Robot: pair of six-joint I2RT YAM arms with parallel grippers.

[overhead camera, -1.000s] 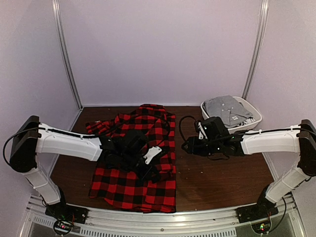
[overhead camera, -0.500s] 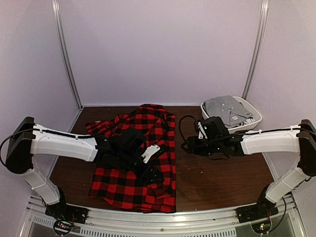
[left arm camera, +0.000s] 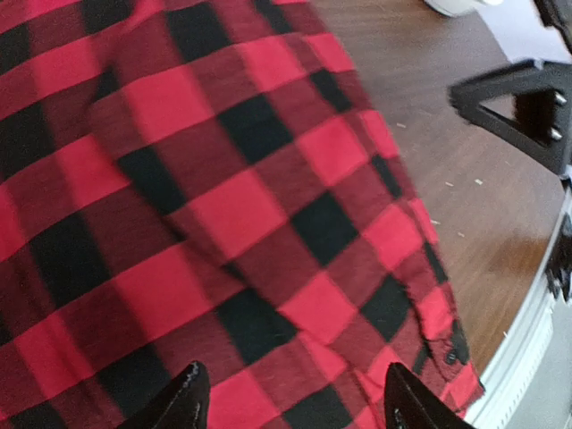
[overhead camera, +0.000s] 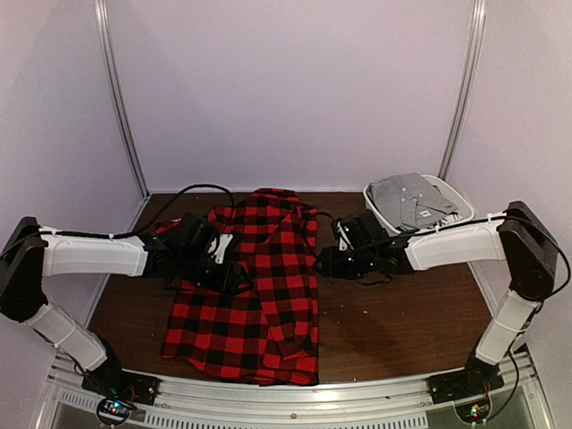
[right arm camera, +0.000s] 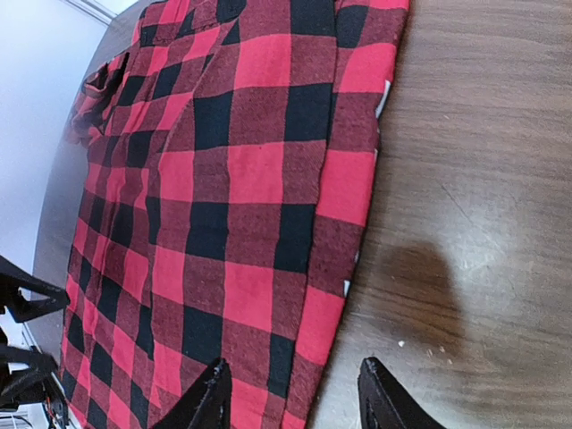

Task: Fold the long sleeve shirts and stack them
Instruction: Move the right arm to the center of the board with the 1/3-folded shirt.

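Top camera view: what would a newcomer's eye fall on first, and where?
A red-and-black checked shirt lies spread across the middle of the dark table. The left gripper hangs open above it, the right gripper open at its right edge. A white basket of grey clothes sits at the far right.

Left tool, right tool: both parted.
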